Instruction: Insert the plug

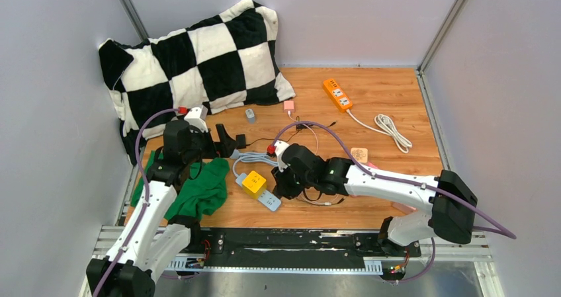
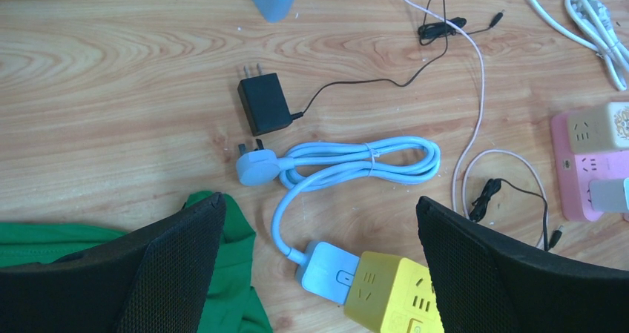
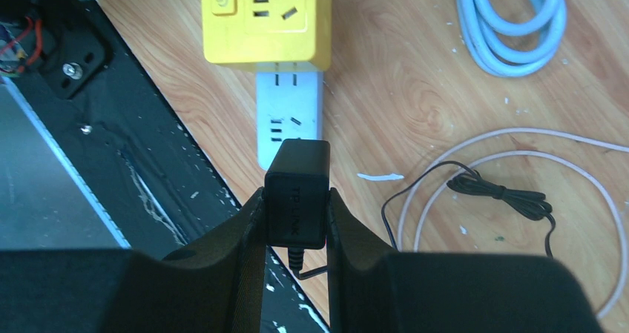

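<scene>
While the right gripper point(image 3: 295, 199) pinches it between narrowly set fingers, the black boxy plastic plug adapter point(image 3: 297, 170) hangs over one end of the flat pale-blue plastic power strip point(image 3: 289, 118); whether it touches the strip cannot be told. A yellow cube-shaped plastic socket block point(image 3: 265, 18) sits on the strip's other end. Off that end lies a coiled pale-blue cable point(image 2: 356, 162), beneath the left gripper point(image 2: 320, 210), whose jaws stand wide apart. A green cloth point(image 2: 237, 274) lies left of the strip.
</scene>
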